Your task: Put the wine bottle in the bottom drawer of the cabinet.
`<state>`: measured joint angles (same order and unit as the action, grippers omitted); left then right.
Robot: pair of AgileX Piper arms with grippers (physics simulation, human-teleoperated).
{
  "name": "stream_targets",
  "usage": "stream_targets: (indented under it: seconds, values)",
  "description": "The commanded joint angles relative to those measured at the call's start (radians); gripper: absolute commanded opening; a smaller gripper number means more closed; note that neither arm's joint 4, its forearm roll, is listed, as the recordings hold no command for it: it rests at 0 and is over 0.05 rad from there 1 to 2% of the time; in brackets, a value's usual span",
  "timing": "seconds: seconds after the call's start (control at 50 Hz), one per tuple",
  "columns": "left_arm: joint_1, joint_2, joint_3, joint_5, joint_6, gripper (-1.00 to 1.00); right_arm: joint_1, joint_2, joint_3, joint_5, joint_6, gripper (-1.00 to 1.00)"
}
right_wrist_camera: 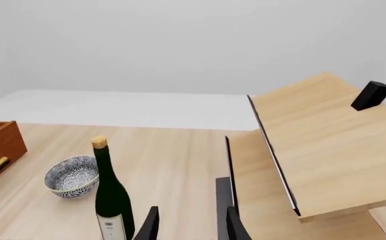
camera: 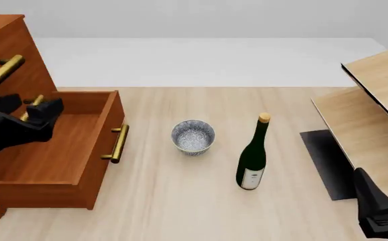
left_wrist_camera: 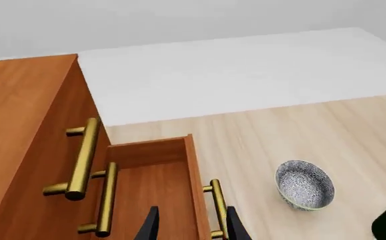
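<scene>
Pale desk: wine bottle upright, long axis vertical, ahead-left of the empty, released right pincer, the nearer arm; bottom drawer open.

A small speckled grey bowl sits upright on the table; a pale slanted wooden structure stands at the right.
</scene>
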<state>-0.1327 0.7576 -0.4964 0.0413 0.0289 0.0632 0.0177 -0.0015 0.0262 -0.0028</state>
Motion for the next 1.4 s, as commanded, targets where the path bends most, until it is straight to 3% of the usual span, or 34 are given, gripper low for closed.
stream_targets:
  seconds: [0.02,0.1,0.16,0.18,0.34,0.56,0.58,0.62,1.02,1.4]
  values:
    - [-0.032,0.144,-0.088,0.069,-0.038,1.00,0.003,0.000,0.000,0.006,0.000,1.00]
    - [-0.031,0.169,-0.113,0.081,-0.028,1.00,0.002,-0.004,0.000,0.011,-0.001,1.00]
    - [-0.026,0.203,-0.114,0.081,0.019,1.00,0.004,-0.005,0.000,0.014,-0.001,1.00]
    - [-0.024,0.207,-0.123,0.085,-0.019,1.00,0.005,-0.003,0.000,0.013,-0.001,1.00]
    - [-0.033,0.293,-0.109,0.081,-0.086,1.00,0.008,0.005,0.001,0.011,-0.005,1.00]
    - [-0.071,0.326,-0.078,0.064,-0.106,1.00,0.011,0.011,0.001,0.008,0.000,1.00]
    - [-0.072,0.323,-0.075,0.058,-0.081,1.00,0.010,0.008,0.001,0.011,-0.002,1.00]
    - [-0.065,0.334,-0.076,0.053,-0.108,1.00,0.011,0.009,0.001,0.011,-0.002,1.00]
    - [-0.060,0.387,-0.020,-0.033,-0.111,1.00,0.011,0.017,0.001,0.008,0.000,1.00]
    - [-0.073,0.459,0.086,-0.180,-0.146,1.00,0.011,0.027,0.001,0.001,0.002,1.00]
